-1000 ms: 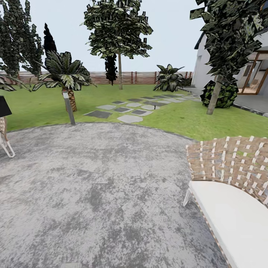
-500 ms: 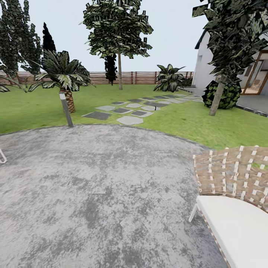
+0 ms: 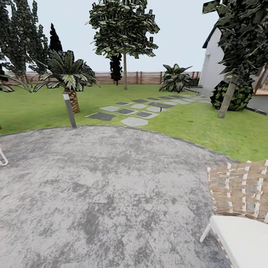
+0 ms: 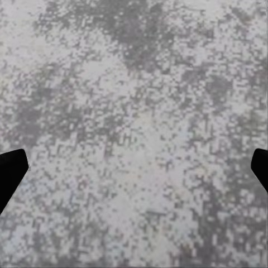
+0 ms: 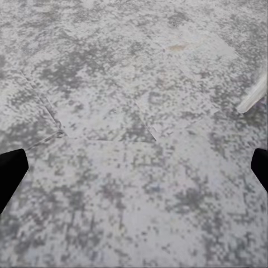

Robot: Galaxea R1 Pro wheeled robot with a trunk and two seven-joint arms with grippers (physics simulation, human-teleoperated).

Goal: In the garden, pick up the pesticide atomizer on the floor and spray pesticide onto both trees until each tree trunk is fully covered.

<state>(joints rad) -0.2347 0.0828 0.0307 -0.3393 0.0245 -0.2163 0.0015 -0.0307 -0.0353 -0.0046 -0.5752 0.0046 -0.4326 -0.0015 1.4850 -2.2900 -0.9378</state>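
The garden lawn [image 3: 44, 111] spreads beyond the round grey paving [image 3: 104, 186], closed at the back by a brown slat fence [image 3: 145, 77]. One tree stands far off near the fence, its thin pale trunk [image 3: 125, 76] bare below a leafy crown. The second tree's trunk [image 3: 227, 98] leans at the right by a dark bush. A tiny dark object [image 3: 160, 108] stands on the stepping stones, too small to identify. No pesticide specks show. My left gripper [image 4: 134, 167] and right gripper [image 5: 134, 167] hang open over bare paving, each with dark fingertips far apart.
A woven chair with a white cushion [image 3: 242, 208] stands at the lower right. A short palm [image 3: 69, 80] and a slim lamp post [image 3: 69, 110] stand at the paving's left edge. Stepping stones [image 3: 134, 111] cross the grass. A white house [image 3: 219, 63] stands at the right.
The whole head view has shifted as the camera moved: the chair has slid toward the lower right corner, and the dark item at the left edge has left the picture.
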